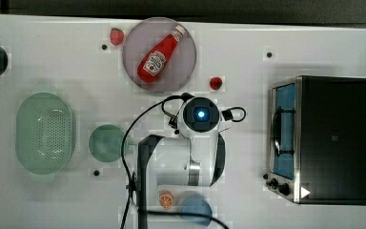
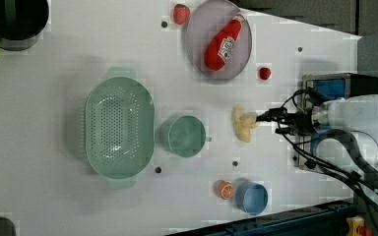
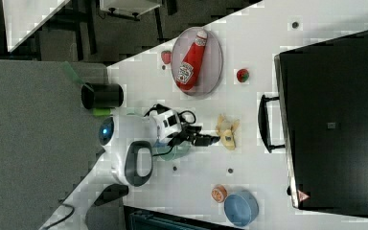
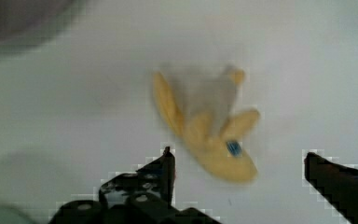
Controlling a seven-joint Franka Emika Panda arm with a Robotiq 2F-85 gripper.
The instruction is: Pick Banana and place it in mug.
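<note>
Hovering with fingers spread wide and gripping nothing, the gripper (image 4: 237,158) poised over the banana (image 4: 209,126), half-peeled, lying flat on the white table (image 2: 54,147) near the green mug (image 2: 186,136), on the left view's right of it. Risking, as a judgement, a poor catch: peel flaps splaying out sideways, so pinching on a loose flap rather than the body, letting the fruit slip or swing free on the lift. Also risking a push instead of a grasp, one fingertip (image 4: 167,163) coming down on the curved fruit and skidding it across the smooth top. Later, possibly fouling the mug's rim, the banana looking long against the opening and likely tipping out or nudging the mug over. Sharing the table: a green colander (image 2: 119,127) beside the mug, a plate (image 1: 131,47) bearing a ketchup bottle (image 1: 160,55), two strawberries (image 1: 116,36) lying near the plate, an orange half (image 1: 166,199) next to a blue bowl (image 1: 196,210), a toaster oven (image 1: 333,138) at the top view's right. Surrounding it, dark flooring and a grey panel in the right view.
</note>
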